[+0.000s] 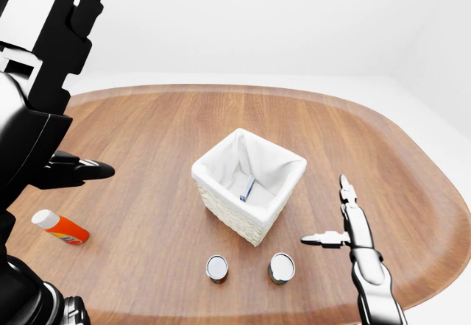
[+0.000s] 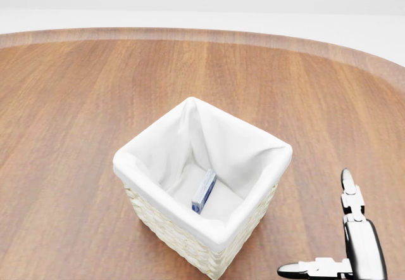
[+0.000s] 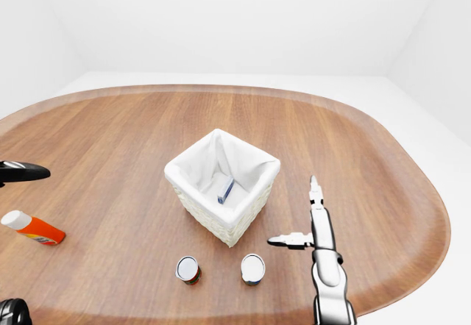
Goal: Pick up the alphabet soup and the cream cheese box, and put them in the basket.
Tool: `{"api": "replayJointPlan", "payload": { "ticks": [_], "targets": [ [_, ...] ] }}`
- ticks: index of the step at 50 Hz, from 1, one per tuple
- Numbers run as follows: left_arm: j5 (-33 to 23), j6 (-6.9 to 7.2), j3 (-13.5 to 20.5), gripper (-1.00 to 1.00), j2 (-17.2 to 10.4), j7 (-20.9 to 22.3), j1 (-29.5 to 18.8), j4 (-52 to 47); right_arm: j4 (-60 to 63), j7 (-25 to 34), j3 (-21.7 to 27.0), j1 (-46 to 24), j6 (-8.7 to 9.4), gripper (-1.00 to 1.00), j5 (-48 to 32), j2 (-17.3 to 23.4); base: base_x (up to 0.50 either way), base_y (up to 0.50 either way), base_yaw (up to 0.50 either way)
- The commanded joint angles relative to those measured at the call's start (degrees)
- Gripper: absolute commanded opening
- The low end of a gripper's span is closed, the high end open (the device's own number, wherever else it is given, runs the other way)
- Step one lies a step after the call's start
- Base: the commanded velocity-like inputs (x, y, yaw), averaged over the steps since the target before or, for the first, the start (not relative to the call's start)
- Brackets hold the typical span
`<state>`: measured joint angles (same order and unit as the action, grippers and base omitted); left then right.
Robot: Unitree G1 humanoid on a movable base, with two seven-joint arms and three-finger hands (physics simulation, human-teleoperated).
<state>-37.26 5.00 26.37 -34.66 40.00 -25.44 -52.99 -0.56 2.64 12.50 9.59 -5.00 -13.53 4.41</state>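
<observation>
Inside basket (image 2: 253, 211), half-hidden cream cheese box (image 2: 204, 190).

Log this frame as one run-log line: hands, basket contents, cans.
right hand: open, empty, right of basket | left hand: open, empty | cream cheese box: inside basket | two cans: upright on table, below basket

**Colours and patterns on the table**

The table (image 1: 147, 141) is shown in warm brown wood grain. The basket (image 2: 183, 239) is woven in cream wicker and lined in white. A blue-and-white box (image 2: 204, 190) is seen inside. An orange bottle (image 1: 61, 227) is capped white. Two cans (image 3: 188, 270) are topped silver, labels possibly red-green.
</observation>
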Motion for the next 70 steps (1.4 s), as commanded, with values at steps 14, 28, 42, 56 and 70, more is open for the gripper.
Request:
{"api": "replayJointPlan", "payload": {
  "ticks": [14,28,42,56,70],
  "targets": [
    [-0.23,0.00,0.05,1.00,-0.01,0.00,0.03,-0.05,2.89,3.00,4.63,3.42,0.00,1.00,-1.89,0.09,0.00,0.00,0.00],
    [-0.41,0.00,-0.06,1.00,0.08,0.00,0.06,-0.17,2.99,6.78,4.61,2.28,0.00,1.00,3.06,-0.91,0.00,0.00,0.00],
    [-0.43,0.00,-0.06,1.00,0.11,0.00,0.05,-0.17,2.99,6.68,4.51,2.30,0.00,1.00,3.10,-0.82,0.00,0.00,0.00],
    [-0.43,0.00,-0.05,1.00,0.12,0.00,0.05,-0.16,2.99,6.65,4.49,2.31,0.00,1.00,3.12,-0.79,0.00,0.00,0.00],
    [-0.68,0.00,-0.07,1.00,0.08,0.00,0.08,-0.42,9.22,15.03,3.30,8.32,0.00,1.00,4.67,-2.94,0.00,0.00,0.00]
  ]
}}
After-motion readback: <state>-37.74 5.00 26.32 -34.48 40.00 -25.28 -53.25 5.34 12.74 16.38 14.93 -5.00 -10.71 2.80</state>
